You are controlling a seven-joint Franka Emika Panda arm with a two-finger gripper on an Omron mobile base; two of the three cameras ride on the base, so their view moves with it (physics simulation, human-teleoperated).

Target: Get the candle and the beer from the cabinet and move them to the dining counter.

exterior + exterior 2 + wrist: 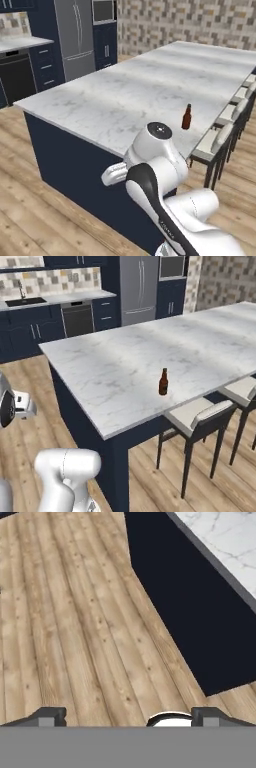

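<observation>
Spread wide with nothing between them, the jaws of the gripper point down at the wooden plank floor, its two dark finger tips standing far apart at the bottom of the hand view; they touch nothing. Just beside them in that view runs the navy base and the white marble edge of the dining counter. The beer stands upright on the dining counter, near the long edge lined with pale stools, well apart from the gripper and lower than it. From the right base view the beer shows as a small brown bottle with a reddish label, standing alone on the grey-veined top close to the nearest stool; its cap is too small to tell the colour. Behind the counter stand a steel fridge and navy base cabinets.
</observation>
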